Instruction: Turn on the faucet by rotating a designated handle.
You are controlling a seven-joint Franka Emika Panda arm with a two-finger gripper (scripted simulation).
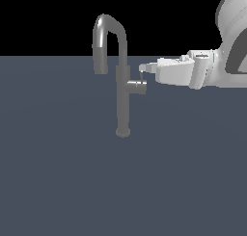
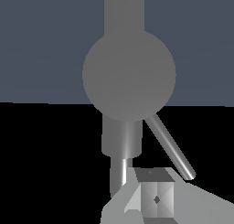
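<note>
Standing upright on the dark blue-grey table (image 1: 58, 182), the faucet (image 1: 122, 100) rises as a slim grey column from a round base flange, and its gooseneck spout arches over toward 9 o'clock in the exterior view, its mouth pointing down. A stubby horizontal cylinder juts from the column toward 3 o'clock, and the handle (image 1: 142, 76), a thin short rod, stands up from that cylinder's outer end. The white arm reaches in from 3 o'clock, and its end effector (image 1: 143, 68) sits right at the top of the handle, apparently touching it; whether its fingers are spread or closed around the rod cannot be told from here.

Seen from the wrist view, the cylinder's round end face fills the middle, with the faucet (image 2: 123, 13) column behind it. The handle (image 2: 170, 147) slants away from the disc toward 5 o'clock. One grey fingertip (image 2: 155, 198) shows at 6 o'clock, just beside the rod's free end; the finger spacing stays unclear.
</note>
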